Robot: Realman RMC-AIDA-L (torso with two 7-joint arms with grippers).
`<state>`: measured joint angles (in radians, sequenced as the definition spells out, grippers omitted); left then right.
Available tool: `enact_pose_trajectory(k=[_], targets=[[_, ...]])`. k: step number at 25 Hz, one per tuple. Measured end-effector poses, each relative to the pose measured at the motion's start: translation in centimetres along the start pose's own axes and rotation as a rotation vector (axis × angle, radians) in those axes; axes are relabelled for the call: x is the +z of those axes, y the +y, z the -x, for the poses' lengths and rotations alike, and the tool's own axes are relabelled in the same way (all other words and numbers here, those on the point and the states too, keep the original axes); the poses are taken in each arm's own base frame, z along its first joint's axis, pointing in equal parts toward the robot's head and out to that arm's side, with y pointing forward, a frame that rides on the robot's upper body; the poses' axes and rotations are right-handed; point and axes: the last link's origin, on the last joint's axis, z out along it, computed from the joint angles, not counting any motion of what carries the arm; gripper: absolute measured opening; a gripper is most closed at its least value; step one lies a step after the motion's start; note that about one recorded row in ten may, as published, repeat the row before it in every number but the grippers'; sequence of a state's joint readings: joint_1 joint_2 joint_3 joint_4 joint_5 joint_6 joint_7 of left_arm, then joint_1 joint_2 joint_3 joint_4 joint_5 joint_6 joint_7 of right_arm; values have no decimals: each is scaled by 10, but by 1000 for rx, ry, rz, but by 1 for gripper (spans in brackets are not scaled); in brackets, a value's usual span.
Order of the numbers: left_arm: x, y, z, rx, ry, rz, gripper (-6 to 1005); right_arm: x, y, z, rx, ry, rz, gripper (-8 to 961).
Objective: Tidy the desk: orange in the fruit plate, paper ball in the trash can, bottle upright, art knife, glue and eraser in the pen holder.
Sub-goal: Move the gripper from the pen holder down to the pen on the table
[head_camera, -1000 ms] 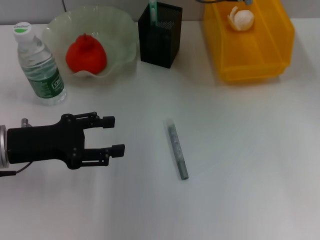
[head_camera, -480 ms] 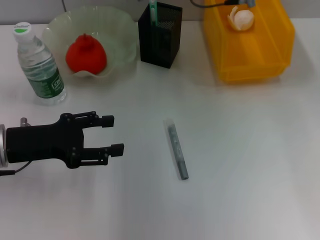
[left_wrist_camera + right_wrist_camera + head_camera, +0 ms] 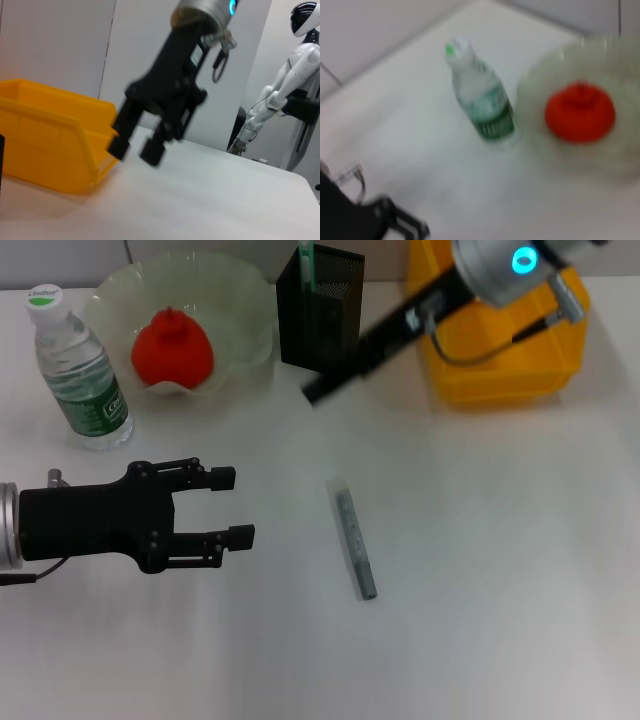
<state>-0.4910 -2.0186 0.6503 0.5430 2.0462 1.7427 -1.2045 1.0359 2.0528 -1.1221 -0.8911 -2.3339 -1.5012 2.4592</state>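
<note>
Head view: the fruit plate (image 3: 250, 310), a pale ruffled bowl at the far left of the table (image 3: 500, 570), holds the orange (image 3: 172, 350), which looks red here. The bottle (image 3: 78, 370) stands upright just left of the plate, green-marked white cap on top. The black mesh pen holder (image 3: 322, 325) stands right of the plate with a green-topped stick (image 3: 305, 262) poking out of it. The yellow bin (image 3: 510, 360) sits at the far right; its inside is mostly hidden by the right arm. A grey pen-like tool, probably the art knife (image 3: 354, 540), lies flat near the table's middle, well apart from both grippers. The left gripper (image 3: 235, 506) hovers low at the left, fingers spread wide and empty, pointing toward the knife. The right gripper (image 3: 318, 390) reaches down from the far right, its tip just in front of the pen holder; it is blurred, so I cannot tell its opening here.

Left wrist view: the right gripper (image 3: 135, 147) hangs over the table beside the yellow bin (image 3: 50, 150), its two fingers apart with nothing between them.

Right wrist view: the bottle (image 3: 480, 100) stands beside the fruit plate (image 3: 620, 165) with the orange (image 3: 580, 112) in it; the left gripper (image 3: 417, 227) shows at a corner.
</note>
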Motion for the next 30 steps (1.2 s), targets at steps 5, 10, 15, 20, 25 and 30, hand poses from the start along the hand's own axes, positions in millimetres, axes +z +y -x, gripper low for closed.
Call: enact_pose_trajectory(k=[5,10,15,20,25,30], targets=[[0,0,0,0,0,0,791,23,7,-15,25,177,-30,581],[-1,0,0,0,1,-3,792,44,11,-23,25,267,-47,579],[0,0,0,0,2,-2,792,59,11,-30,-6,305,-91,578],[-1,0,1,-4,3,-8,792,76,16,-40,-67,342,-119,577],[-1,0,1,-9,4,-10,792,86,17,-46,-96,364,-159,576],[-1,-1,1,-12,4,-11,792,93,19,-49,-114,364,-169,576]])
